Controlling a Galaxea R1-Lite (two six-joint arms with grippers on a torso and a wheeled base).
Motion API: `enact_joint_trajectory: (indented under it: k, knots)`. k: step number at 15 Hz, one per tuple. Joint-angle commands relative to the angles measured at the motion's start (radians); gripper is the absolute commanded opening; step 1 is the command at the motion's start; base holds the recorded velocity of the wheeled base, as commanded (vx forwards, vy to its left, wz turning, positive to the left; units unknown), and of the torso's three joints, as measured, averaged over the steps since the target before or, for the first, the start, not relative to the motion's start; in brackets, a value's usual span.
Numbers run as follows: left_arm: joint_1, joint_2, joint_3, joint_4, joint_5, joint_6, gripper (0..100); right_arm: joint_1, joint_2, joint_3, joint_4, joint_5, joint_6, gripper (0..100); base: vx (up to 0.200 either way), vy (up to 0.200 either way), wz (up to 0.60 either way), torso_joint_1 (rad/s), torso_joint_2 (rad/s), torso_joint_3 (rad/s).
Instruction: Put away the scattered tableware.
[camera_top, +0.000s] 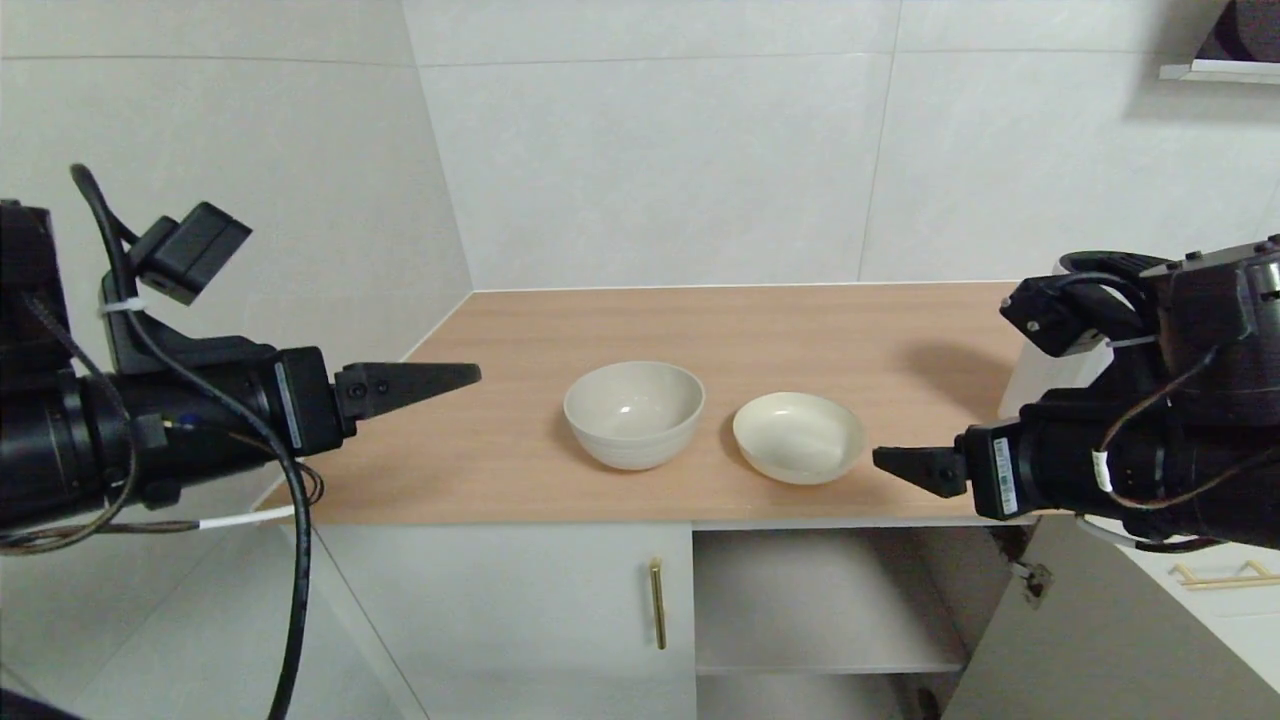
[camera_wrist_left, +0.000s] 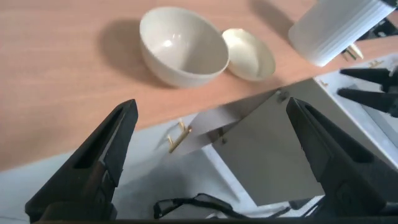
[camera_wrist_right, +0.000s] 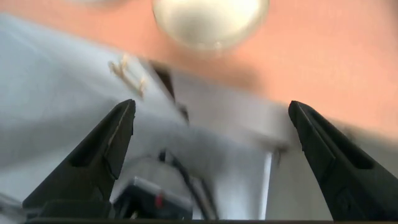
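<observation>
Left claw is spread wide with nothing between its fingers. It sits at 9 o'clock from the deep bowl, well apart from it, its tip over the counter's left edge. My right claw is just as wide and holds nothing. It sits at 3 o'clock from the shallow bowl, near its rim but not touching, by the counter's front edge.

I count two bowls, both pale and upright, with nothing in them. The shallow one sits at 3 o'clock from the deep one, just beside it, and a sliver of wood shows between them. Both stand near the front edge of the counter, with bare wood behind them at 12 o'clock right up to the wall. One white ribbed container stands at 2 o'clock from the shallow bowl, partly behind my right arm.

Below the counter, one cabinet door with a brass handle is closed. At 6 o'clock from the shallow bowl a compartment stands open, showing one shelf, and its door is swung out at 4 o'clock. Pale tiled walls meet in a corner at 11 o'clock.
</observation>
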Motion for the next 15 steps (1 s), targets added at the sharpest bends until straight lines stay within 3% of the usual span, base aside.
enact_joint_trajectory:
  k: [1,4,6,7,8,10,12,14,15]
  knots:
    - [0.002,0.051,-0.104,0.004,0.005,-0.002,100,-0.026,0.063,-0.049,-0.023,0.003,-0.007,100,0.000,0.000,0.00,0.000,0.00,0.000]
    - [0.006,0.120,-0.113,0.013,0.005,-0.002,100,-0.040,0.130,-0.135,0.050,-0.003,0.082,100,0.000,0.000,0.00,0.000,0.00,0.000]
    - [0.006,0.138,-0.142,0.085,0.011,-0.018,100,-0.038,0.184,-0.202,0.112,-0.011,0.170,100,0.000,0.000,0.00,0.000,0.00,0.000]
    - [0.002,0.140,-0.192,0.168,0.017,-0.085,100,-0.038,0.201,-0.227,0.146,-0.014,0.199,100,0.000,0.000,0.00,0.000,0.00,0.000]
    - [-0.009,0.154,-0.268,0.267,0.019,-0.190,100,-0.038,0.213,-0.247,0.166,-0.015,0.220,100,0.000,0.000,0.00,0.000,0.00,0.000]
    - [-0.030,0.209,-0.324,0.330,0.034,-0.274,100,-0.037,0.227,-0.251,0.171,-0.017,0.233,100,0.000,0.000,0.00,0.000,0.00,0.000]
    - [-0.064,0.266,-0.327,0.329,0.099,-0.282,100,-0.038,0.241,-0.251,0.169,-0.018,0.243,100,0.000,0.000,0.00,0.000,0.00,0.000]
    - [-0.123,0.364,-0.343,0.298,0.272,-0.302,100,-0.038,0.259,-0.251,0.165,-0.020,0.246,100,0.000,0.000,0.00,0.000,0.00,0.000]
    - [-0.135,0.388,-0.349,0.284,0.304,-0.320,100,-0.038,0.262,-0.251,0.163,-0.020,0.248,100,0.000,0.000,0.00,0.000,0.00,0.000]
